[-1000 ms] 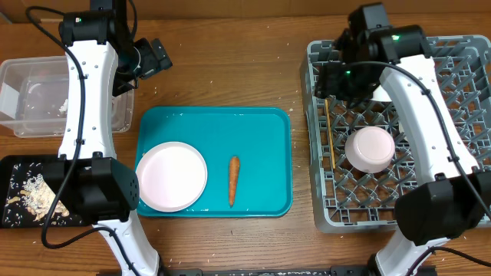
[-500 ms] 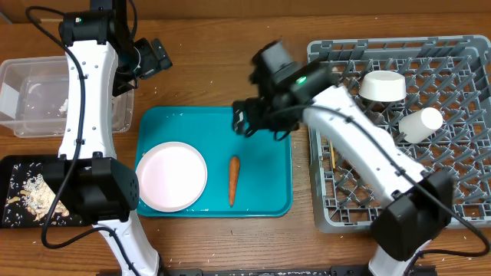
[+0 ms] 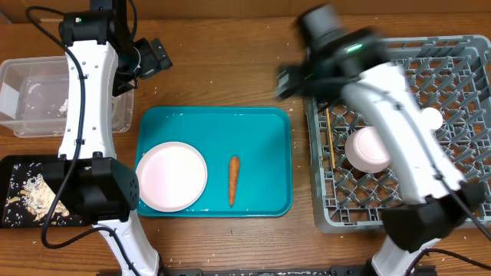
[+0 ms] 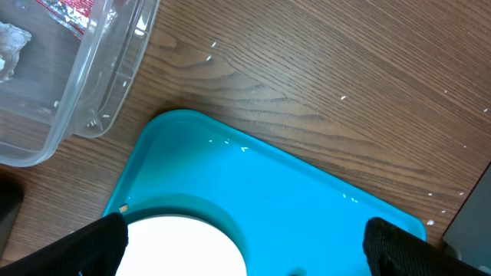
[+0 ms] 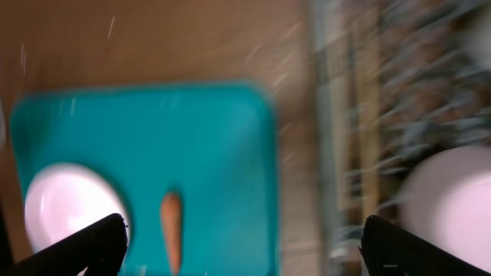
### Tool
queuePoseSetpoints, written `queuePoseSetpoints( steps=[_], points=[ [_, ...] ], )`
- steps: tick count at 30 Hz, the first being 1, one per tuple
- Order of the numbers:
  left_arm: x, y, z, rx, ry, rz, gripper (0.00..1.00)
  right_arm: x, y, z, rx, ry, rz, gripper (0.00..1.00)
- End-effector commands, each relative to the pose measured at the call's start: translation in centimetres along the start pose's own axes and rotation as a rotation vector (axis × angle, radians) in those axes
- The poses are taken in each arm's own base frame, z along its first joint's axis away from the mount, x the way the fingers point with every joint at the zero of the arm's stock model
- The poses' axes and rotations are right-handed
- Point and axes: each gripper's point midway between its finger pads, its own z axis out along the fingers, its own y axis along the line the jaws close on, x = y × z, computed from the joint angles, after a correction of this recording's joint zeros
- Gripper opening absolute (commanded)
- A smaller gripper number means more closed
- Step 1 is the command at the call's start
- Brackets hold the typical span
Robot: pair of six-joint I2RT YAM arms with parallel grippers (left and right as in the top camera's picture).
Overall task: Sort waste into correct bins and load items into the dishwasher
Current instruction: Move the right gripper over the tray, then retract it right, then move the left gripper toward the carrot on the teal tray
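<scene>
1. Overhead view: the right gripper (image 3: 295,79) is a blur above bare wood off the 1 o'clock corner of the teal tray (image 3: 261,123), close to the 9 o'clock edge of the dish rack (image 3: 460,61). In its own wrist view its fingertips (image 5: 92,241) stand wide apart with nothing between them.
2. The left gripper (image 3: 153,57) hangs over the table at the teal tray's 11 o'clock. Its jaws are also spread wide and empty, with the tray's corner showing below them in the left wrist view.
3. The carrot (image 3: 233,181) lies on the teal tray with its thin end toward 6 o'clock. It is at 3 o'clock of the plate (image 3: 171,176) and apart from it.
4. The plate sits in the tray's 8 o'clock part.
5. The dish rack stands at the tray's 3 o'clock. It holds a white bowl (image 3: 368,149), a cup (image 3: 432,117) mostly hidden by the arm, and chopsticks (image 3: 327,146) along its 9 o'clock side.
6. The clear tub (image 3: 23,100) is at the tray's 10 o'clock. The left wrist view shows a tissue (image 4: 11,38) and a red wrapper (image 4: 92,6) inside it.
7. The black tray (image 3: 15,172), at the teal tray's 8 o'clock, holds food scraps (image 3: 34,195).
</scene>
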Motion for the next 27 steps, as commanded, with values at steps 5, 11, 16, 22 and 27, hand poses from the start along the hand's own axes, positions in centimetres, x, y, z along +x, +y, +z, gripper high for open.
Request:
queuePoseSetpoints(
  steps=[5,11,16,22,27],
  points=[
    [0.1,-0.4,-0.7,0.013,-0.013,-0.001,1.00,-6.1,-15.9,-5.8,0.292,-0.222,0.318,1.00],
    [0.1,-0.4,-0.7,0.013,-0.013,-0.001,1.00,-6.3,-20.5,-6.0,0.168,-0.181,0.495,1.00],
    [0.0,-0.6,-0.7,0.020,-0.018,-0.005,1.00,-6.2,-23.6,-6.5,0.191,-0.193,0.570,1.00],
    [1.7,-2.1,-0.8,0.116,0.070,-0.008,1.00,-6.0,-24.9,-6.8,0.202,-0.198,0.600,1.00],
    [6.4,-7.1,-1.9,0.362,0.255,0.137,1.00,-6.0,-24.9,-6.8,0.202,-0.198,0.599,1.00]
  ],
)
